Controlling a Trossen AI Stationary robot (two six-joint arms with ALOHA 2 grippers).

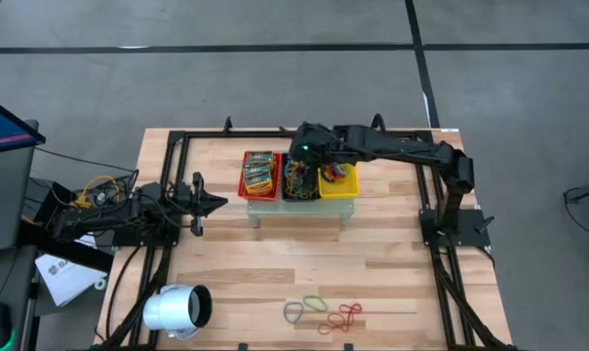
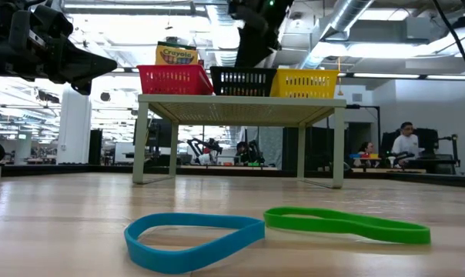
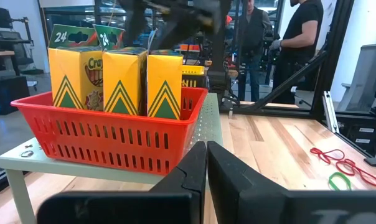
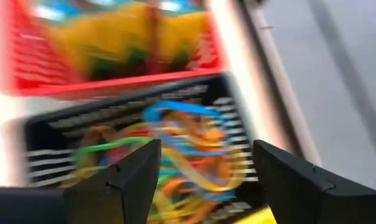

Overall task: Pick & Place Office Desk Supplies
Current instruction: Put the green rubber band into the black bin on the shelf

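The black basket [image 4: 132, 149] of bands [image 4: 175, 155] is blurred; the right pincer [image 4: 203, 180] is held wide above it, empty.

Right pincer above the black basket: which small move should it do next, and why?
Probably lift away and travel back toward the loose rubber bands at the table's front edge. The right pincer hangs open and empty over the black basket, already full of bands, so its drop looks done. The left pincer waits shut.

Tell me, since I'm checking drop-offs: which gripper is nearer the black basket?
Right. The right gripper hangs open directly over the black basket; the left gripper waits shut beside the stand, past the red basket.
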